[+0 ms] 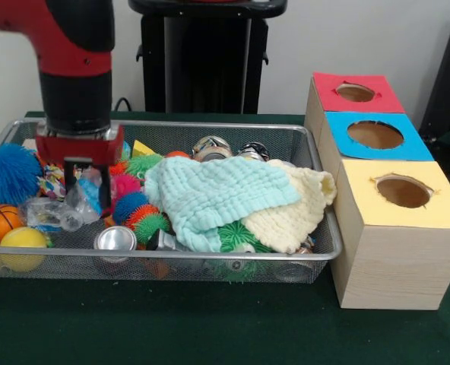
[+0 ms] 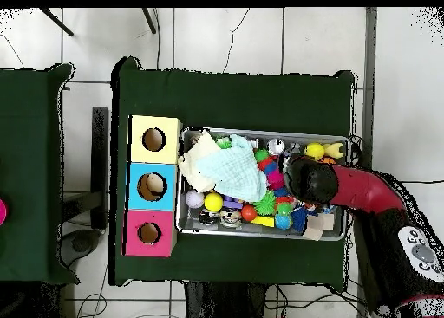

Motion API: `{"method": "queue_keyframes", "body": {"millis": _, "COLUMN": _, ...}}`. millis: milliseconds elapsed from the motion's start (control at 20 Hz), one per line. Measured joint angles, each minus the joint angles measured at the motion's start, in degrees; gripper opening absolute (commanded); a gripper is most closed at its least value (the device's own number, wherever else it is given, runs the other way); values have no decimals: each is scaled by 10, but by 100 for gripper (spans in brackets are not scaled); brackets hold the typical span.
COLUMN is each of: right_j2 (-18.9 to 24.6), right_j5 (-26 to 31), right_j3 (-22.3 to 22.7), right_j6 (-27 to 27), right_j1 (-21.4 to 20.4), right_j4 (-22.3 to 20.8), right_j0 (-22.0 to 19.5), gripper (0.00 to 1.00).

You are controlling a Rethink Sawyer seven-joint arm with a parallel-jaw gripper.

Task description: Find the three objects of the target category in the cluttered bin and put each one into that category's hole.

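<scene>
Dark green cloth covers the surface (image 1: 210, 327), on which stand a wire-mesh bin (image 1: 210, 262) and, just beside its end, a pale wooden box (image 1: 385, 258) with three round holes in a row. Box top: yellow panel with hole (image 1: 402, 191), blue panel with hole (image 1: 375, 134), red panel with hole (image 1: 355, 92); in the overhead view the yellow one lies farthest from the robot's base and the red one nearest. Bin contents, central: a mint-green knitted cloth (image 1: 210, 194) lying over a cream knitted cloth (image 1: 297, 209), both draped across other items. Under and beside them: spiky rubber balls in green (image 1: 236, 237), pink, blue and orange. At the far wall: two metallic balls (image 1: 211, 147). Near wall: a shiny metal can end (image 1: 115, 239). At the end of the bin away from the box: a blue spiky ball (image 1: 11, 170), a small basketball (image 1: 0, 221), a yellow ball (image 1: 23, 245), clear plastic pieces (image 1: 54, 213). Arm: red and black, reaching down into that same end of the bin. Gripper (image 1: 84, 182): low among the clutter, just above the clear plastic; its fingers are open. Which items belong to the target category cannot be told.
</scene>
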Motion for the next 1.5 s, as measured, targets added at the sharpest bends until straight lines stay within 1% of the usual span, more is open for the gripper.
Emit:
{"method": "queue_keyframes", "body": {"millis": 250, "right_j2": -6, "right_j5": 0, "right_j3": 48, "right_j6": 0, "right_j1": -65, "right_j4": 20, "right_j0": 26, "gripper": 0}}
{"method": "queue_keyframes", "body": {"millis": 300, "right_j2": -8, "right_j5": 3, "right_j3": 68, "right_j6": 0, "right_j1": -93, "right_j4": 34, "right_j0": 40, "gripper": 0}}
{"method": "queue_keyframes", "body": {"millis": 450, "right_j2": -11, "right_j5": 7, "right_j3": 85, "right_j6": 0, "right_j1": -118, "right_j4": 49, "right_j0": 54, "gripper": 0}}
{"method": "queue_keyframes", "body": {"millis": 650, "right_j2": -24, "right_j5": 18, "right_j3": 109, "right_j6": 0, "right_j1": -158, "right_j4": 74, "right_j0": 86, "gripper": 0}}
{"method": "queue_keyframes", "body": {"millis": 850, "right_j2": -35, "right_j5": 19, "right_j3": 124, "right_j6": 0, "right_j1": -175, "right_j4": 90, "right_j0": 107, "gripper": 0}}
{"method": "queue_keyframes", "body": {"millis": 900, "right_j2": -45, "right_j5": 18, "right_j3": 132, "right_j6": 0, "right_j1": -181, "right_j4": 98, "right_j0": 121, "gripper": 0}}
{"method": "queue_keyframes", "body": {"millis": 1000, "right_j2": -55, "right_j5": 18, "right_j3": 137, "right_j6": 0, "right_j1": -185, "right_j4": 104, "right_j0": 136, "gripper": 0}}
{"method": "queue_keyframes", "body": {"millis": 1150, "right_j2": -70, "right_j5": 18, "right_j3": 147, "right_j6": 0, "right_j1": -187, "right_j4": 116, "right_j0": 156, "gripper": 0}}
{"method": "queue_keyframes", "body": {"millis": 1500, "right_j2": -98, "right_j5": 18, "right_j3": 166, "right_j6": 0, "right_j1": -181, "right_j4": 138, "right_j0": 191, "gripper": 0}}
